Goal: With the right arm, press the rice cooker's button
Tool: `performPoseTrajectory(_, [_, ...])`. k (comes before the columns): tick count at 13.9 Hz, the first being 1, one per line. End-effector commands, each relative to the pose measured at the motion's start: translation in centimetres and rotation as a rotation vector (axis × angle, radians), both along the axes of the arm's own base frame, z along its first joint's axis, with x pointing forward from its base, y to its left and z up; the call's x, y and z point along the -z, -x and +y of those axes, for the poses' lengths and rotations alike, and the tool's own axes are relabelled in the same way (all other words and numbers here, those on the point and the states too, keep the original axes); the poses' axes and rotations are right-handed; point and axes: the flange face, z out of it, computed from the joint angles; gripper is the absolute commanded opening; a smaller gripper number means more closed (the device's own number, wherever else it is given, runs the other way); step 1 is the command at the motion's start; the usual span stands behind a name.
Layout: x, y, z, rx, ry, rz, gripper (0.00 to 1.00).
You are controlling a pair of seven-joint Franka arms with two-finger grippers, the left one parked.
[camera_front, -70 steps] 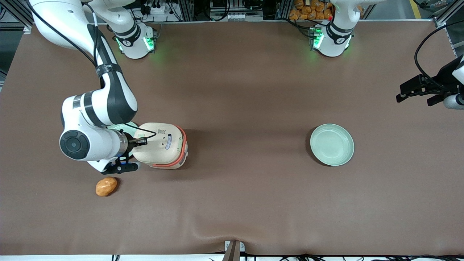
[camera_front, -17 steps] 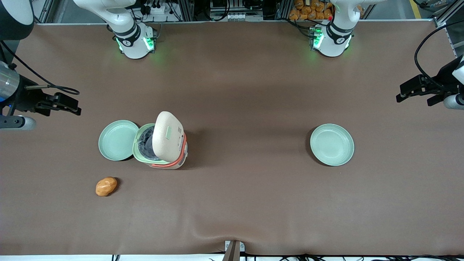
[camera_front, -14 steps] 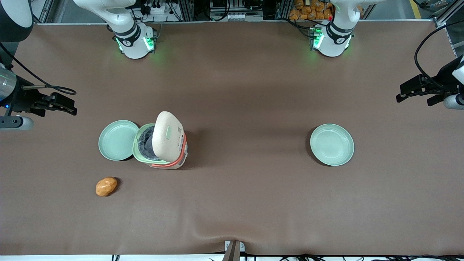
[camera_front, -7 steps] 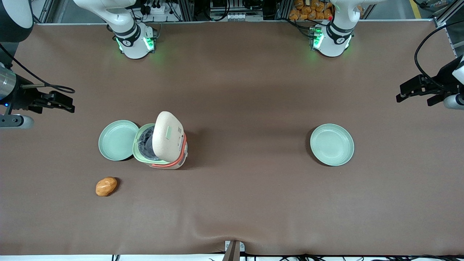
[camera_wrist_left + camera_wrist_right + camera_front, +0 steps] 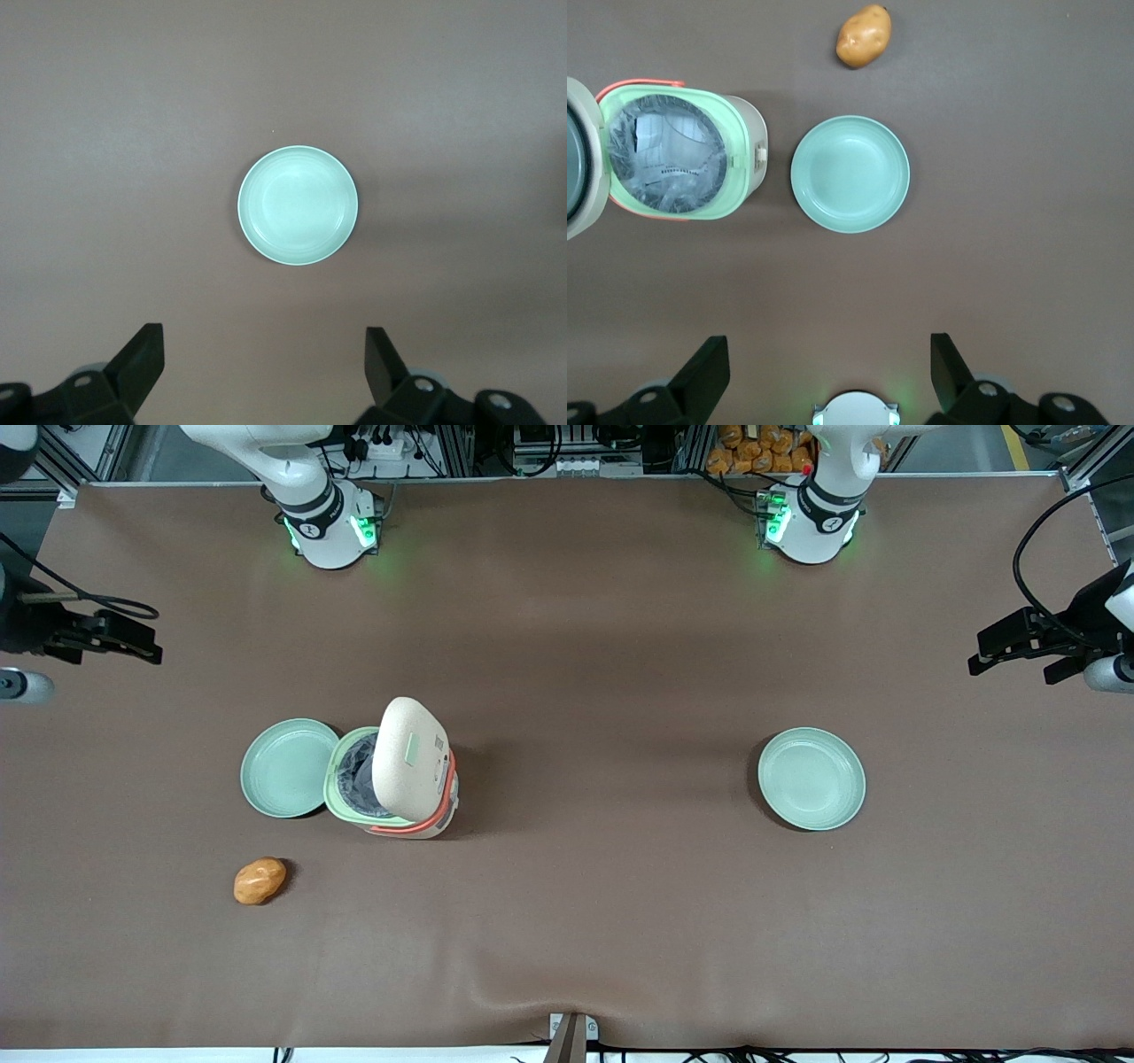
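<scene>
The rice cooker stands on the brown table with its cream lid swung up and the dark pot showing inside the pale green rim. The button is a small pale green pad on the raised lid. My right arm's gripper hangs open and empty, well apart from the cooker, farther from the front camera and out at the working arm's end of the table. In the right wrist view the gripper looks down on the open cooker from high up; the button is hidden there.
A pale green plate lies touching-close beside the cooker, also seen as the plate in the wrist view. A potato lies nearer the front camera. A second plate sits toward the parked arm's end.
Five seconds ago the gripper was on the closed lid; the lid now stands open. Over the last second the gripper has drifted farther from the cooker and the front camera.
</scene>
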Motion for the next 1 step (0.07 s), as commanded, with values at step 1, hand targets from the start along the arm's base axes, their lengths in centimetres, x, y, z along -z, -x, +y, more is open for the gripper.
performPoseTrajectory(1, [-0.49, 1.03, -0.53, 0.006, -0.018, 0.004, 1.0])
